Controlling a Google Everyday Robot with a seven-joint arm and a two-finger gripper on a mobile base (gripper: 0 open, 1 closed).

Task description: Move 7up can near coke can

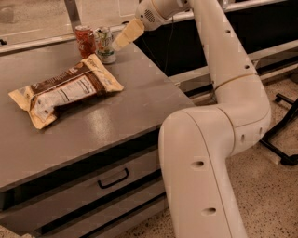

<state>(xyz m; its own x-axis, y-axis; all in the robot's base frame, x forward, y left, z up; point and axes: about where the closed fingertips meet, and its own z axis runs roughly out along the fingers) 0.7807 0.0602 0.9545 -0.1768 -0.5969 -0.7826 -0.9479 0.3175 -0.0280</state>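
The 7up can (105, 44), white and silver with green lettering, stands upright at the far edge of the grey table (93, 125). The red coke can (84, 41) stands upright just to its left, almost touching it. My gripper (118, 44) comes in from the upper right and hangs just to the right of the 7up can, a little above the table, tilted down to the left. The 7up can stands on its own on the table.
A brown and cream snack bag (63, 90) lies flat in front of the cans, on the left half of the table. A metal post (71, 14) rises behind the coke can. The table's right edge drops off near my arm (219, 93). A drawer with a handle (113, 178) sits below.
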